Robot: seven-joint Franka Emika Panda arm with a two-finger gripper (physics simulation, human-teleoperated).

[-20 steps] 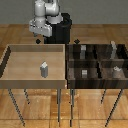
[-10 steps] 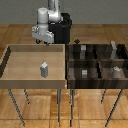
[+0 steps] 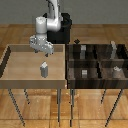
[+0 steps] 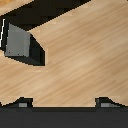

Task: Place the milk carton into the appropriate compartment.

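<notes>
The milk carton (image 3: 44, 70) stands upright on the floor of the tan tray (image 3: 22, 62), a small pale grey-white box with a peaked top. My gripper (image 3: 43, 51) hangs above it and slightly toward the back of the tray, open, with nothing between its fingers. In the wrist view the milk carton (image 4: 22, 46) appears as a grey box on the wood surface, well off from my gripper (image 4: 64, 103); both fingertips (image 4: 22, 104) are spread wide apart. The dark bin (image 3: 97, 61) with its compartments stands at the exterior view's right.
In the bin, a small grey cube (image 3: 84, 73) sits in a front compartment and a squat rounded grey piece (image 3: 116, 71) in the other front one. Two taller grey items (image 3: 114, 48) stand in the back compartments. The tray has raised walls (image 3: 35, 83).
My gripper has come down toward the tray and shifted slightly to the exterior view's left. The milk carton has not moved.
</notes>
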